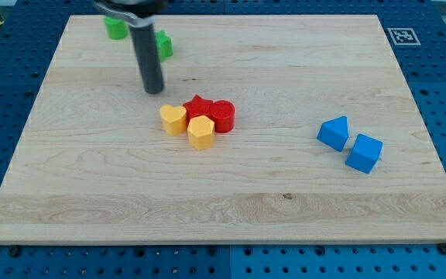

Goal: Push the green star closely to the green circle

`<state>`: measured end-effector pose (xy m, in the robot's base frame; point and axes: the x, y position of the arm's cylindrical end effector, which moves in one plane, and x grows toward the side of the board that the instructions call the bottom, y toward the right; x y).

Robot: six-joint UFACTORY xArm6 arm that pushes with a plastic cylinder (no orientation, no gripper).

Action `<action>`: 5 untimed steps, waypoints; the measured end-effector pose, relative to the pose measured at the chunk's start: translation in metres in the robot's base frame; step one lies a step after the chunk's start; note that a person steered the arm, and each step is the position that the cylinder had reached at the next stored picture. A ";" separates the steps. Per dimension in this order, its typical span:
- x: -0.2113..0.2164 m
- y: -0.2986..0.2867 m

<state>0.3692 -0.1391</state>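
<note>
The green circle [115,29] sits near the view's top left of the wooden board [223,194], partly cut off by the arm. The green star [164,45] lies just to its right, a short gap away, half hidden behind my rod. My tip [154,90] rests on the board below the green star and slightly to its left, not touching it.
A cluster stands below and right of my tip: a yellow heart [173,119], a yellow hexagon [200,132], a red star [199,106] and a red cylinder [223,116]. A blue triangle [334,132] and a blue cube [364,153] lie at the view's right.
</note>
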 end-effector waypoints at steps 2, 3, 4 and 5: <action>-0.065 -0.111; -0.123 -0.157; -0.167 -0.156; -0.177 -0.123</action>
<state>0.1923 -0.2619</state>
